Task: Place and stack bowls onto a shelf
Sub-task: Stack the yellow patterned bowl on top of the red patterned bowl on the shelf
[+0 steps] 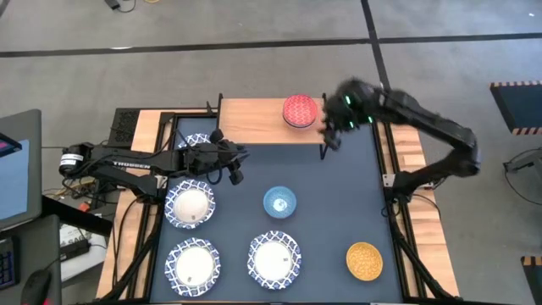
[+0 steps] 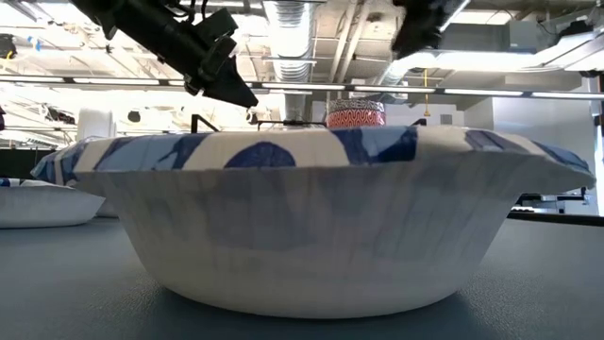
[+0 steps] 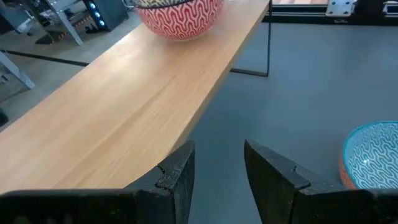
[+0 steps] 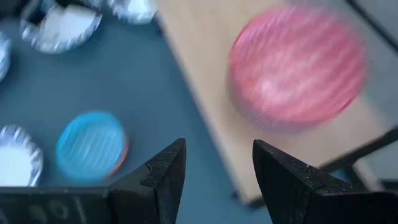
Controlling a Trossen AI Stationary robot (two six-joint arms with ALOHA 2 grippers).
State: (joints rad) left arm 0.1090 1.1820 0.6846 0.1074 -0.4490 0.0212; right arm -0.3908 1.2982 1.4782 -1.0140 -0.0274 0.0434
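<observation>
There were four white bowls (image 1: 190, 206), one red bowl (image 1: 299, 110), one blue bowl (image 1: 279, 202), one yellow bowl (image 1: 364, 259), and one shelf (image 1: 254, 121).

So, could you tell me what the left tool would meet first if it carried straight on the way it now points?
Probably the shelf: the left tool, open and empty, points along the front edge of its wooden board towards the red bowl. Depth is unclear, so it might slip just under the board.

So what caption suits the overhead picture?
Red bowl set on the shelf; right gripper open beside it.

Red bowl (image 1: 300, 110) upright on wooden shelf (image 1: 254, 120); other bowls on table.
</observation>
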